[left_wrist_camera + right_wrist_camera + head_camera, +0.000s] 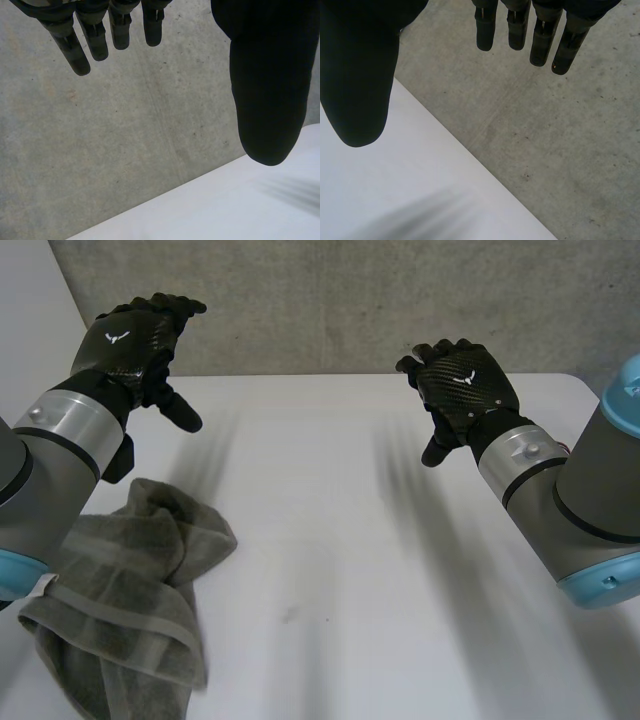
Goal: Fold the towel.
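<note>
The towel lies in a crumpled heap at the near left corner of the worktop. It is grey-green and bunched into loose folds, with a woven band running across its near part. The left arm reaches over the heap's left side and hides some of it. Neither hand touches the cloth.

The left hand is held up in the air over the far left part of the worktop, well apart from the towel. Its own wrist view shows its fingers straight and spread and its thumb set wide from them, holding nothing.

The right hand is raised over the far right part of the worktop, back upward. In its wrist view the fingers are straight and the thumb stands apart from them, so this hand too is open and empty.

Both hands point toward the grey concrete wall that rises behind the worktop's far edge. The two hands are well apart from each other.
</note>
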You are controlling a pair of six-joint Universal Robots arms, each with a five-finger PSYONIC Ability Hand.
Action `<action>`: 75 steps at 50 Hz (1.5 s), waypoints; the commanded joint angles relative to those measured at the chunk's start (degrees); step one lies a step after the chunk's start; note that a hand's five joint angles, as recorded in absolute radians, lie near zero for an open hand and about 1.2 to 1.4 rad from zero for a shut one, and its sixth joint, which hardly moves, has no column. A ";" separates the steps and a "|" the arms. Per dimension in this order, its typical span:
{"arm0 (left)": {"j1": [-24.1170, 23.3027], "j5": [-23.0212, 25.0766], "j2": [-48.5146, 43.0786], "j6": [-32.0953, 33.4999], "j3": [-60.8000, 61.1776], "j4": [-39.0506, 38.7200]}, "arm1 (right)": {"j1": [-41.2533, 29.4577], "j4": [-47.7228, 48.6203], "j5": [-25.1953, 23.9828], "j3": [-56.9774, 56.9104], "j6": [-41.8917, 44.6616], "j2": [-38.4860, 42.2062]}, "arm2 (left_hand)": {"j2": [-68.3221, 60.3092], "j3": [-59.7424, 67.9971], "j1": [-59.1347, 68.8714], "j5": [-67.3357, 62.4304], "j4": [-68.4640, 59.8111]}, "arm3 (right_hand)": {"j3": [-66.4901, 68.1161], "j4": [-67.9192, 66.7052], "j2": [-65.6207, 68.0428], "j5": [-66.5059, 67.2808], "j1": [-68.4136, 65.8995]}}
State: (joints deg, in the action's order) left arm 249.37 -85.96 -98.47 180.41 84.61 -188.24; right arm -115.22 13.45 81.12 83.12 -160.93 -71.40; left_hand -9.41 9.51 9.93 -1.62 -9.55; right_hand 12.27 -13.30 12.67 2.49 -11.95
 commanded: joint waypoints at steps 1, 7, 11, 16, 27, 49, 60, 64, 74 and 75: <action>-0.03 0.09 -1.63 3.53 -0.76 1.63 | 0.00 0.00 0.01 -0.06 0.00 0.03 | -0.81 0.70 0.28 1.41 -0.66 | -2.27 3.30 -2.67 -2.49 1.95; 0.06 0.00 -4.18 20.29 -0.32 10.50 | 0.00 0.00 0.01 0.02 -0.09 0.12 | -0.64 0.54 0.12 1.57 -0.49 | -2.27 3.30 -2.67 -2.49 1.95; 1.11 -0.09 -4.80 26.90 1.60 12.97 | 0.00 0.00 0.01 0.11 0.00 0.47 | -0.81 0.70 0.28 1.41 -0.66 | -2.27 3.30 -2.67 -2.49 1.95; 6.57 0.09 -5.42 30.88 7.59 12.46 | -0.09 0.00 0.01 0.29 0.00 1.43 | -1.98 1.88 1.46 0.23 -1.84 | -2.27 3.30 -2.67 -2.49 1.95; 14.48 0.09 -11.48 36.07 14.36 8.15 | -0.09 0.00 0.01 0.64 0.09 2.40 | -19.65 19.55 19.12 -17.43 -19.50 | -2.27 3.30 -2.67 -2.49 1.95; -12.21 -0.61 -16.91 23.95 1.64 -5.92 | 0.79 0.00 0.09 -0.33 0.00 1.35 | -70.59 70.49 70.07 -68.38 -70.45 | -2.27 3.30 -2.67 -2.49 1.95; -22.70 -0.53 -20.10 19.72 2.39 -2.76 | 2.46 0.00 0.09 -0.86 0.00 1.00 | -70.59 70.49 70.07 -68.38 -70.45 | -2.27 3.30 -2.67 -2.49 1.95; -22.53 -0.97 -18.86 20.60 4.95 1.56 | 2.99 0.00 0.01 -1.21 -0.09 1.00 | -65.23 65.13 64.71 -63.02 -65.09 | -2.27 3.30 -2.67 -2.49 1.95; -17.87 -5.36 -6.14 31.22 17.59 11.05 | 2.38 -0.09 -1.84 -1.56 -0.27 1.35 | -41.41 41.31 40.89 -39.20 -41.26 | -2.27 3.30 -2.67 -2.49 1.95; -17.87 -5.36 -6.12 31.23 17.61 11.05 | 2.29 0.00 -2.45 -1.47 -0.27 1.52 | -41.35 41.25 40.83 -39.13 -41.20 | -2.27 3.30 -2.67 -2.49 1.95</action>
State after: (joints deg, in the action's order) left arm 227.94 -88.94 -111.94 205.56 95.27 -179.75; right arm -112.26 13.37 80.74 81.69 -161.03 -70.37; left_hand -53.72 53.75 53.31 -43.76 -53.72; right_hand 12.27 -13.30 12.67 2.49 -11.95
